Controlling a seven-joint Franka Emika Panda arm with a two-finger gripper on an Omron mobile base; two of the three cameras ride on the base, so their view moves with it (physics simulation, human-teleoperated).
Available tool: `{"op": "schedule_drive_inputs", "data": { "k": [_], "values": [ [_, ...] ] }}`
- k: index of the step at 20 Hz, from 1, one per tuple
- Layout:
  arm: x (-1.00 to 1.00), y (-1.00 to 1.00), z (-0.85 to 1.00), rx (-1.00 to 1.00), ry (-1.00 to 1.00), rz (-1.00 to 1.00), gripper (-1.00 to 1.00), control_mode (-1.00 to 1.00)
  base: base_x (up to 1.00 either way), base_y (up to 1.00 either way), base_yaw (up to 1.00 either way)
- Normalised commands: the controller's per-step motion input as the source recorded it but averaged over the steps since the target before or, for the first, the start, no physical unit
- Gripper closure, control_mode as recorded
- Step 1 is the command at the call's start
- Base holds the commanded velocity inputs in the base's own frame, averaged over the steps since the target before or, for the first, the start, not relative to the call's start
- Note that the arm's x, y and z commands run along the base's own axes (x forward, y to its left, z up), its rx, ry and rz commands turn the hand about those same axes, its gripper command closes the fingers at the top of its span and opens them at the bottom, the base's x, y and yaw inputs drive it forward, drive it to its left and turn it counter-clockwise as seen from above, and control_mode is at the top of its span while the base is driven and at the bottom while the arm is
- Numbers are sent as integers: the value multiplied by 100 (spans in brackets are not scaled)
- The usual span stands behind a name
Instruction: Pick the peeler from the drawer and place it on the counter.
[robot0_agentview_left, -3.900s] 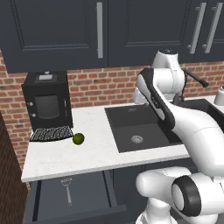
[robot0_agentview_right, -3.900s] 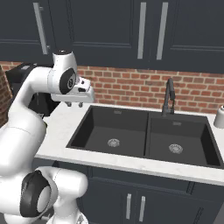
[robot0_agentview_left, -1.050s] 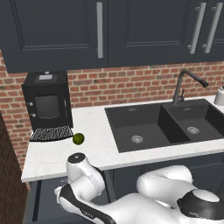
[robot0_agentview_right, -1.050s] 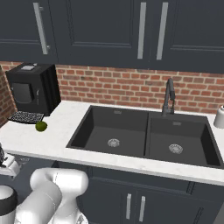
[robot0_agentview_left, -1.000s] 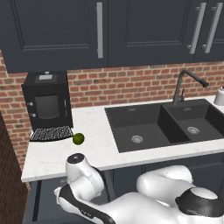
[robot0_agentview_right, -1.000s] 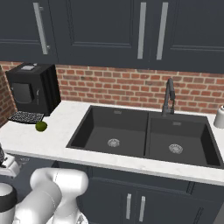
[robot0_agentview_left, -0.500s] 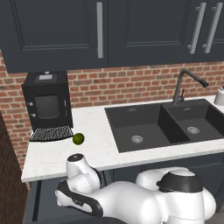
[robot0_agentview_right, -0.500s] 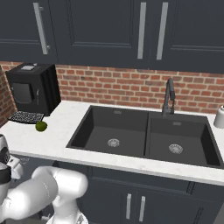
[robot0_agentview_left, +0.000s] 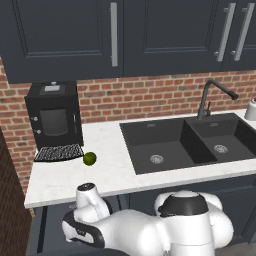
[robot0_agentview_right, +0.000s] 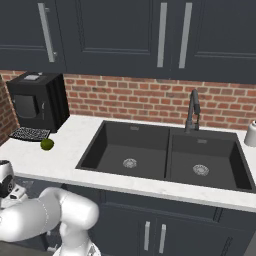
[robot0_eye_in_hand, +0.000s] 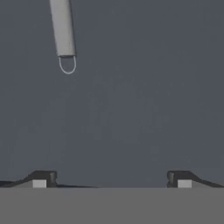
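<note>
Since approx half a sec ago arm's dipped lower below the counter (robot0_agentview_left: 65, 180) edge into the drawer (robot0_eye_in_hand: 131, 109), so gripper (robot0_eye_in_hand: 111, 179), jaws spread wide w/ nothing between, now faces the peeler (robot0_eye_in_hand: 62, 30) handle at 11 o'clock—not yet centred for grasp.

The peeler (robot0_eye_in_hand: 62, 27) looks matt grey metal, the counter (robot0_agentview_left: 107, 172) smooth white marble, the wall (robot0_agentview_left: 150, 100) rough brick

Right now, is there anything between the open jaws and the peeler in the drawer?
No. In the hand view, only bare dark drawer floor lies between the gripper and the peeler.
</note>
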Motion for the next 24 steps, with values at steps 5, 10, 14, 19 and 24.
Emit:
{"op": "schedule_drive_inputs", "data": {
  "k": [5,10,14,19,24],
  "values": [
    [-63,9,-24,-1,21,1,-100,-100,0,0,0],
    [-100,7,0,-8,43,2,-100,-100,0,0,0],
    [-100,4,0,-10,50,5,-100,-100,0,0,0],
    [-100,12,9,-16,42,11,-100,-100,0,0,0],
    [-49,5,99,-6,6,8,-100,-100,0,0,0]
  ]
}}
